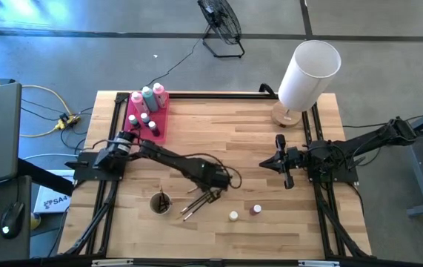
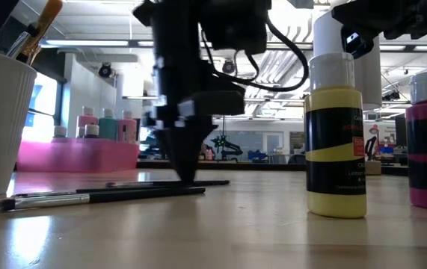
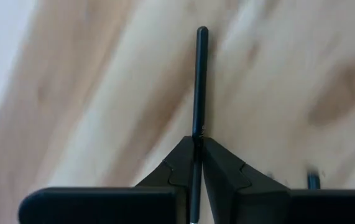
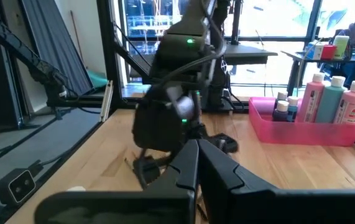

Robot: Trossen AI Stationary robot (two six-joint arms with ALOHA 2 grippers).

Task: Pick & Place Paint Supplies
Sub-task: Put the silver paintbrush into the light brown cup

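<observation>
Yellow paint pot [image 2: 336, 138] sits nearest low cam. Left gripper [image 1: 210, 194] at mid-table, clamped on thin dark-handled brush [image 3: 199, 87]. Squeeze bottles [image 1: 147, 97] already in pink tray [image 1: 161, 130] at 11; pots, brushes left. Right gripper [image 1: 280, 162] closed, idle at 3.

Three squeeze bottles [image 1: 147, 97] stand in one pink tray [image 1: 159, 130]: two pink, one teal. About three tiny paint pots [image 1: 143, 119] share the tray; two more pots [image 1: 245, 213] sit on the worktop. One white cup [image 1: 160, 202]. Loose brushes [image 1: 194, 205]: count unclear.
</observation>
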